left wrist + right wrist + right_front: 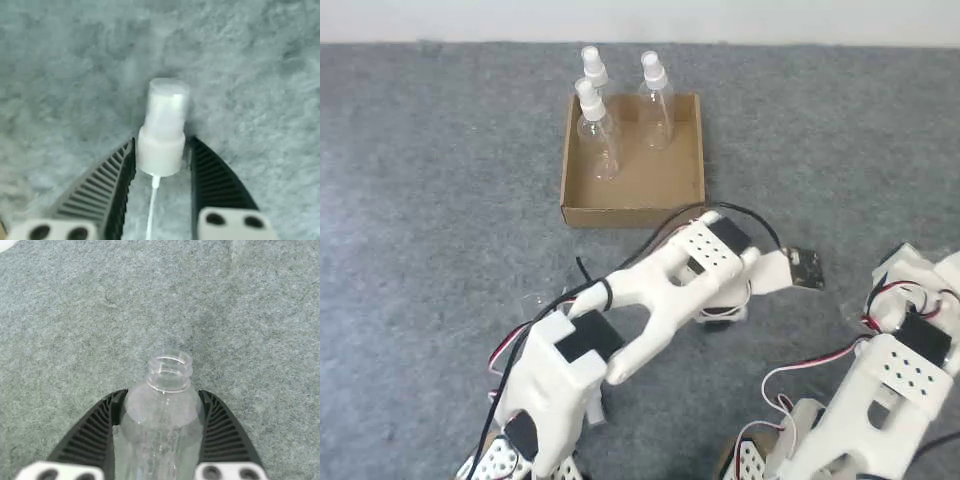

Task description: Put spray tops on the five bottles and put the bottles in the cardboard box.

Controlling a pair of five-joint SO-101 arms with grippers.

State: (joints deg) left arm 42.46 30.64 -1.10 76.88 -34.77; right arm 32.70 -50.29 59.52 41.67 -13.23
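My left gripper (161, 142) is part open around the collar of a white spray top (164, 125), with the thin dip tube (152, 200) running back between the fingers, over the grey carpet. My right gripper (161, 394) is shut on a clear bottle (165, 410) at its shoulder; the open neck (170, 369) has no top. The cardboard box (632, 212) stands at the far middle of the table, holding three clear bottles (598, 135) with white spray tops. The left arm (660, 285) stretches just in front of the box, and the right arm (900, 370) is at the near right.
Grey carpet (440, 200) covers the whole table. A small circuit board (806, 266) sticks out from the left arm's wrist. Cables (550, 310) trail along both arms near the front edge. Open carpet lies to the left and right of the box.
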